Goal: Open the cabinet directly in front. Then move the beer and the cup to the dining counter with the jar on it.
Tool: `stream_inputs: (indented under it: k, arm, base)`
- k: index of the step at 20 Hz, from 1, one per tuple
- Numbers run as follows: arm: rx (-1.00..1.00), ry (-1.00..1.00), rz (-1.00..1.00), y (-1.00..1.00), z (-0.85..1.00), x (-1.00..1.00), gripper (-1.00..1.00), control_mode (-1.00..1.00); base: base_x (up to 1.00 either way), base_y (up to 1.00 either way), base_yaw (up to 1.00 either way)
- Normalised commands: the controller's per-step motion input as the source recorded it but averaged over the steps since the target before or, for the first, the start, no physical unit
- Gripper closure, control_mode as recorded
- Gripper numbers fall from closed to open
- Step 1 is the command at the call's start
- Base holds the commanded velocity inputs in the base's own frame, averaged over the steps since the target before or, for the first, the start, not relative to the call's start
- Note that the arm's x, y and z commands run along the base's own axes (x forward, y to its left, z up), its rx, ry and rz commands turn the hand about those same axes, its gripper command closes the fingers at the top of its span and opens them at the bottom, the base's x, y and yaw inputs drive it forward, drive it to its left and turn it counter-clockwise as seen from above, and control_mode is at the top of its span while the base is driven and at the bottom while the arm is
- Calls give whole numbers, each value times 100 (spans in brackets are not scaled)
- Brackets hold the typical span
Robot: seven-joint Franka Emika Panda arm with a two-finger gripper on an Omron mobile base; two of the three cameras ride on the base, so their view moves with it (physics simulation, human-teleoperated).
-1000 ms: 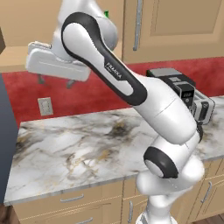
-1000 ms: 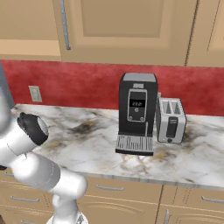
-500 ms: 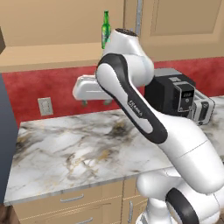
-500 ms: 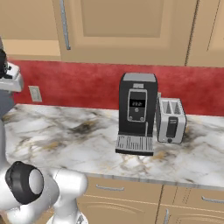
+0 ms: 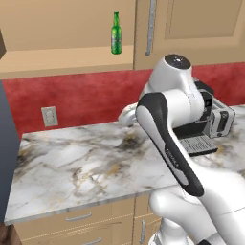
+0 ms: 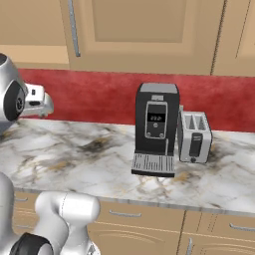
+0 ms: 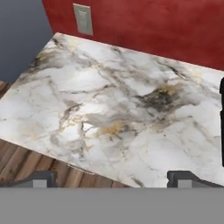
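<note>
At the far left of the left base view a dark grey panel (image 5: 7, 158) closes off the marble worktop (image 5: 81, 167), and the same panel fills the upper left corner of the hand view. Between it and the gripper (image 7: 111, 177) the stone lies bare out to its front edge, with wooden floor (image 7: 26, 164) showing beyond that edge. A wall outlet (image 7: 83, 19) sits on the red wall (image 7: 144, 26), ahead of the jaws and to their left. The two fingertips (image 7: 43, 177) stand wide apart with nothing between them.

High above the hand, the cabinet (image 5: 72, 33) stands open on its left side; the beer (image 5: 116, 33) stands upright on the shelf near the still-closed door's silver handle (image 5: 151, 26).

Right of the hand, the coffee machine (image 6: 155, 129) and toaster (image 6: 194, 137) stand side by side against the wall. In the left base view the arm covers much of the coffee machine. The gripper's fingers are hidden there behind the arm.
</note>
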Motion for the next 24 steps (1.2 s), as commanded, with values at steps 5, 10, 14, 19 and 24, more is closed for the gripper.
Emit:
stream_inputs:
  k: [5, 10, 14, 19, 24]
  arm:
    - [-5, -13, -1, -65, 6, -3, -100, -100]
    - [0, -28, -1, -36, 19, 0, -100, -100]
    - [0, -30, -3, -32, 27, 0, -100, -100]
    - [0, -17, -8, -17, 39, 0, -100, -100]
    - [0, -2, -12, -3, 59, 0, -100, -100]
  base:
    - [0, 0, 0]
    - [0, 0, 0]
    - [0, 0, 0]
    - [0, 0, 0]
    - [0, 0, 0]
